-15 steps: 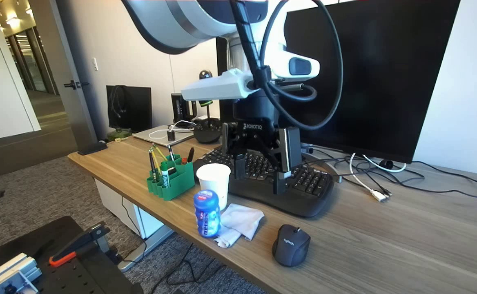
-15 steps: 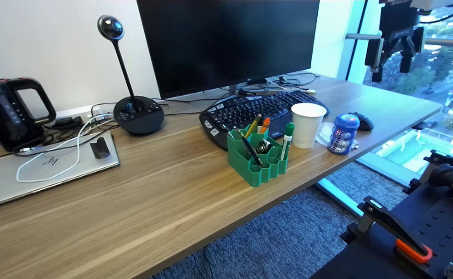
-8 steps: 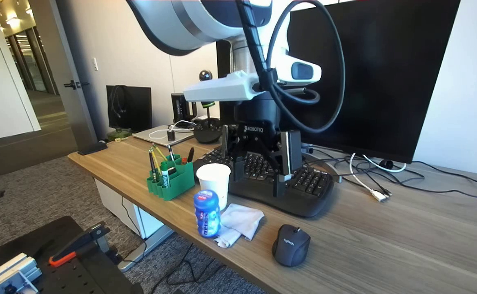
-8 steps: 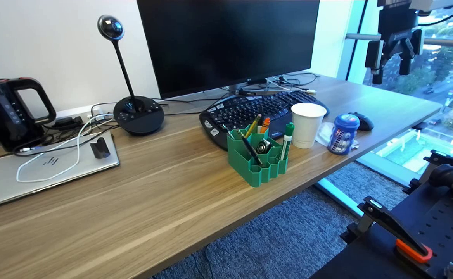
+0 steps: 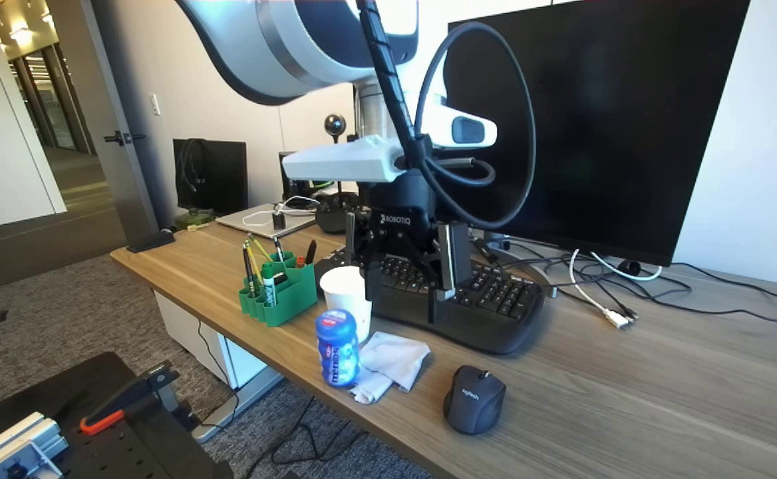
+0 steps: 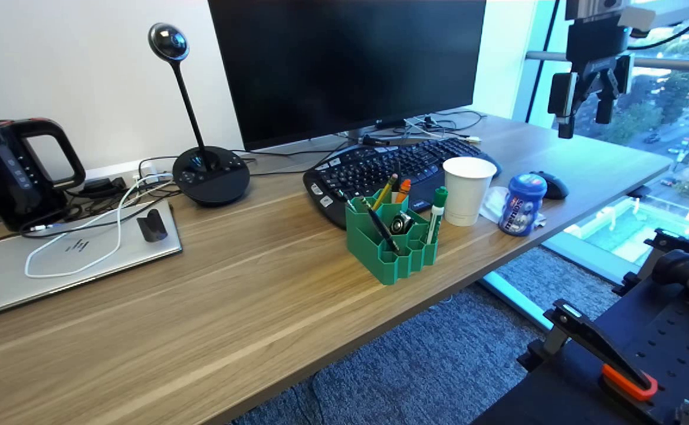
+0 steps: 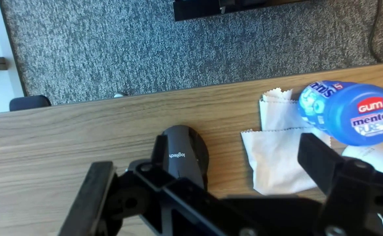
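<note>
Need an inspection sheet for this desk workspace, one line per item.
Surface: wood-grain desk.
Nearby things: mouse, white cloth, upright blue gum bottle, white cup.
Clutter: green pen holder, keyboard, closed laptop, black kettle.
Gripper: open above the desk, holding nothing.
Cables: white cable lying over the laptop; tangled cords near the base of the monitor.
Surroundings: carpet, window, black perforated board.

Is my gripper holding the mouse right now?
No, in an exterior view the gripper hangs open, with the mouse lying apart from it on the desk.
</note>
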